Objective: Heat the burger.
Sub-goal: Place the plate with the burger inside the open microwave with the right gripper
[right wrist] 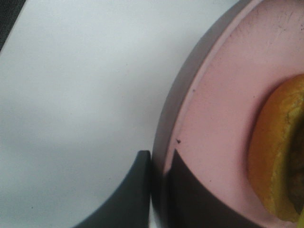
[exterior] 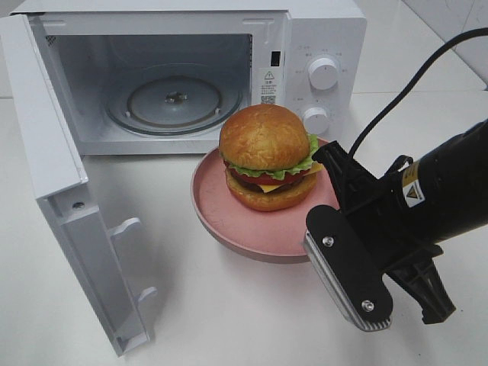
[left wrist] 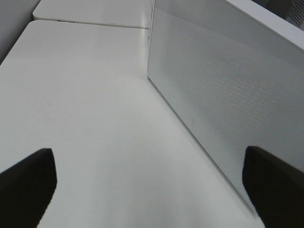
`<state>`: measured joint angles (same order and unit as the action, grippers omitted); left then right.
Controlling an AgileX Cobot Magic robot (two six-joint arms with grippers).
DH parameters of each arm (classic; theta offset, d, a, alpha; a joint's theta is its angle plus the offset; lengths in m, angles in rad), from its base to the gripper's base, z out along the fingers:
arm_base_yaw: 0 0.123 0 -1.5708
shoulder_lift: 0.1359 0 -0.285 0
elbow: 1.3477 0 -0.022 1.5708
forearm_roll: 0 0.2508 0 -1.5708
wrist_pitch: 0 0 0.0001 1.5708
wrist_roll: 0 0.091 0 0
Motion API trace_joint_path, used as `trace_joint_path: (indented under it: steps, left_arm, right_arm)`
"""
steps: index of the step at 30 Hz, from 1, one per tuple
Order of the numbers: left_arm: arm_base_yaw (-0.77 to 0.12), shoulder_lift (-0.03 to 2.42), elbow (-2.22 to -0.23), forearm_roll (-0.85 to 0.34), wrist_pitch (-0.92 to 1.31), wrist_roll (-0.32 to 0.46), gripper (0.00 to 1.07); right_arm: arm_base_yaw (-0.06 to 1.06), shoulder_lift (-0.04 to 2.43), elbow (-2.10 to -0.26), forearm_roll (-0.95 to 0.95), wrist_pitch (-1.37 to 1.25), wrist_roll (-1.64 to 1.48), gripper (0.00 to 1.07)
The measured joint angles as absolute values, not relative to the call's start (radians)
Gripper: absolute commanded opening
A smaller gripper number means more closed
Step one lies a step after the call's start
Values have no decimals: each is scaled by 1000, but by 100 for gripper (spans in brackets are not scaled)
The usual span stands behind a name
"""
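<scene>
The burger (exterior: 267, 156), a golden bun with lettuce, tomato and cheese, sits on a pink plate (exterior: 229, 221) in front of the open microwave (exterior: 324, 38). My right gripper (exterior: 320, 236) comes in from the right and is shut on the plate's near-right rim. In the right wrist view the gripper (right wrist: 159, 190) pinches the plate's edge (right wrist: 223, 95), one finger outside the rim and one inside, with the burger (right wrist: 280, 156) close by. My left gripper (left wrist: 152, 190) does not show in the high view. In its wrist view it stands wide open with nothing in it, over bare table beside a white dotted panel (left wrist: 228, 90).
The microwave door (exterior: 53, 152) swings out to the left, toward the table's front. The glass turntable (exterior: 175, 103) lies bare inside the cavity. Two knobs (exterior: 322, 72) sit on the right panel. A black cable (exterior: 412, 84) trails behind the right arm.
</scene>
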<state>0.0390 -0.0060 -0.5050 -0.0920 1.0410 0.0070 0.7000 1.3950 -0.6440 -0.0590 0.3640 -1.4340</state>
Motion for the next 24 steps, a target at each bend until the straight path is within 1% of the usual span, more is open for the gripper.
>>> trace_joint_path:
  steps: [24]
  left_arm:
    - [39, -6, -505, -92, 1041, 7, 100]
  right_arm:
    - [700, 1398, -644, -67, 310, -1389, 0]
